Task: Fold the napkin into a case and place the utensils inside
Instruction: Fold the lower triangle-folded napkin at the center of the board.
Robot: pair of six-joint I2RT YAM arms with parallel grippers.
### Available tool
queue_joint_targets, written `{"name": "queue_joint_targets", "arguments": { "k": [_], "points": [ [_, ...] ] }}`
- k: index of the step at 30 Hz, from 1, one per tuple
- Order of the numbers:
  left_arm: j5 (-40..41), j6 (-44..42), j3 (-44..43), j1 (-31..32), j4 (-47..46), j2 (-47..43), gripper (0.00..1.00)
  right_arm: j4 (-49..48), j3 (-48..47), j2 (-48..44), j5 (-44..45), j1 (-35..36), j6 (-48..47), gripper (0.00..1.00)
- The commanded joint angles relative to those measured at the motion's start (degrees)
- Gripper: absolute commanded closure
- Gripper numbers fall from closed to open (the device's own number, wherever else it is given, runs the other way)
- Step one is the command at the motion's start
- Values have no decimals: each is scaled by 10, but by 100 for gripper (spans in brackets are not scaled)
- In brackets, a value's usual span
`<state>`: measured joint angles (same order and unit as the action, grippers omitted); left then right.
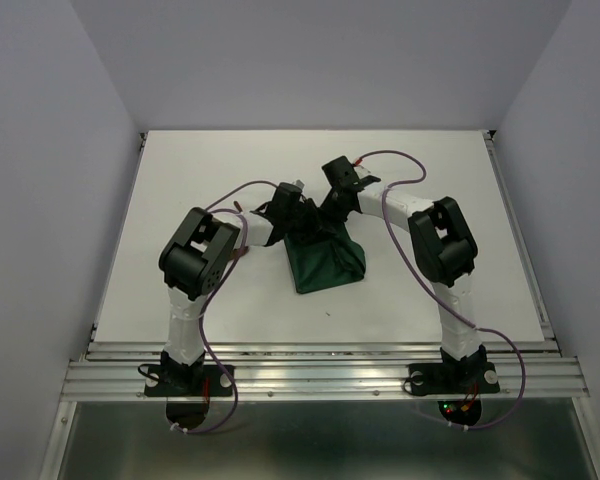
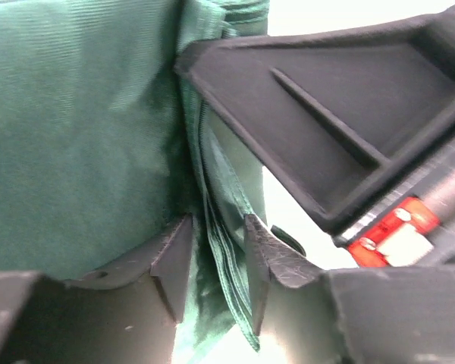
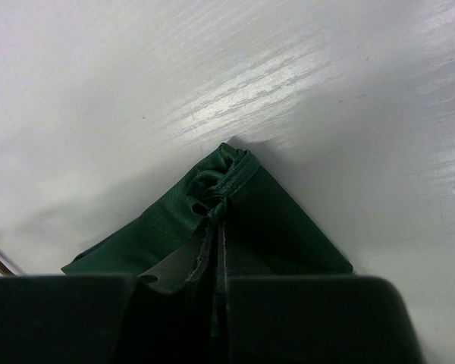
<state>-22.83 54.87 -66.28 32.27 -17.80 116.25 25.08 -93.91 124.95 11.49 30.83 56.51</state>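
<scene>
White surface (image 1: 180, 180) all around the dark green napkin (image 1: 326, 263), heaped at its middle. Right end effector (image 3: 216, 227) at the napkin's far corner, clamped on bunched cloth. Left end effector (image 2: 218, 243) beside it, jaws narrowly apart, straddling the napkin's hem.

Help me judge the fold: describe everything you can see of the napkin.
The napkin is a plain dark green woven cloth with a stitched hem, folded into layers and raised like a tent, its lower part on the white table. The right claw is shut on a bunched corner; the left claw stands open around its layered edge.
</scene>
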Motion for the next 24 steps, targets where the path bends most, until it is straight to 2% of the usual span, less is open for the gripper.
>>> {"name": "queue_joint_targets", "arguments": {
  "k": [1, 4, 5, 7, 10, 12, 19, 24],
  "points": [
    [2, -7, -14, 2, -14, 3, 62, 34, 14, -13, -1, 6, -11, 99],
    [0, -7, -17, 2, -14, 6, 69, 34, 14, -13, -1, 6, -15, 99],
    [0, -7, -18, 2, -14, 8, 76, 34, 14, -13, -1, 6, -17, 99],
    [1, -7, -20, 2, -14, 8, 82, 34, 14, -13, 0, 6, -20, 99],
    [-3, -8, -22, 2, -13, 11, 100, 36, 15, -14, 4, 6, -25, 99],
    [-5, -9, -21, 2, -12, 12, 100, 37, 17, -17, 7, 6, -31, 99],
    [-6, -20, -16, 2, -17, 6, 100, 38, 21, -64, 46, 6, -82, 60],
    [-10, -22, -19, 2, -19, 13, 100, 21, 45, -113, 29, -6, -115, 41]
  ]
}}
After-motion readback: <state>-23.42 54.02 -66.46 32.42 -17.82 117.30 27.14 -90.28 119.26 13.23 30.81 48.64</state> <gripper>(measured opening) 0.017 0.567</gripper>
